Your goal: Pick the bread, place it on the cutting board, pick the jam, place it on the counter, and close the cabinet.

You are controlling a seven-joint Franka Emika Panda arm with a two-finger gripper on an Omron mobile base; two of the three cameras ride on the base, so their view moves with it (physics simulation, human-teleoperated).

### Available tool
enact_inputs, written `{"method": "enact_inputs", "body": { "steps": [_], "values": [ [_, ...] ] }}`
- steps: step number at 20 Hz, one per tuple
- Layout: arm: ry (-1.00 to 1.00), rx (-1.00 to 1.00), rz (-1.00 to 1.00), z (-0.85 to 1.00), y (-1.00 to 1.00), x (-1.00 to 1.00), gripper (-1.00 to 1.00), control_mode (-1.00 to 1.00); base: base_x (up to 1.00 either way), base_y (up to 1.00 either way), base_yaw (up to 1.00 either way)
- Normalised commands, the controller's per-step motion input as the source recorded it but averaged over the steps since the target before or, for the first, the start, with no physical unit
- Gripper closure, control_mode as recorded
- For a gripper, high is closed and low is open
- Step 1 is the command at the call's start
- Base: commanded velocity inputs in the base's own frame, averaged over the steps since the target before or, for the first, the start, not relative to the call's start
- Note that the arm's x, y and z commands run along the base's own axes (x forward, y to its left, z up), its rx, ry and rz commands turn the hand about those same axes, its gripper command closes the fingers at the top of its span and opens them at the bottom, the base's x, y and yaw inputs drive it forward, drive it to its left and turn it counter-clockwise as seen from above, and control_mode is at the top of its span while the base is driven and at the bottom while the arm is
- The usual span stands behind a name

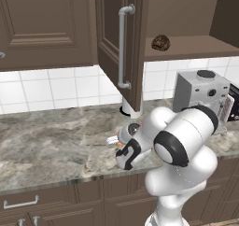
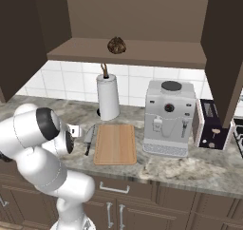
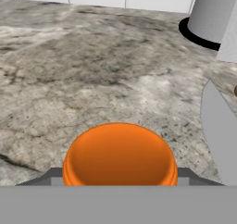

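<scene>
- Cabinet (image 1: 119,47): its door stands open over the counter (image 1: 56,141). The arm works just under it, so a careless lift could, I judge, strike the door edge. The right base view looks straight into the shelf; the left shows the door and handle.
- Board (image 2: 115,143): bare, seen from the right base view, beside the coffee machine (image 2: 169,117).
- Bread (image 2: 116,45): on the cabinet shelf, not on the board, so that step looks undone.
- Knife (image 3: 220,130): the hand view shows its blade near the jar; setting down to that side could land on it.
- Jam (image 3: 120,152): held low over the counter, the gripper (image 3: 119,180) jaws clamped on its sides. An early release could tip it.
</scene>
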Motion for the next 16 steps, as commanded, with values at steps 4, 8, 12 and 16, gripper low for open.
{"method": "enact_inputs", "body": {
  "steps": [4,8,12,16],
  "values": [
    [0.00,0.00,0.00,-0.21,0.05,0.00,1.00,-1.00,0.00,0.00,0.00],
    [0.00,0.00,0.00,-0.19,0.05,0.00,1.00,-1.00,0.00,0.00,0.00],
    [0.00,0.00,0.00,-0.01,0.00,0.00,1.00,-1.00,0.00,0.00,0.00],
    [0.00,0.00,0.00,0.00,0.00,0.00,-1.00,-1.00,0.00,0.00,0.00]
  ]
}}
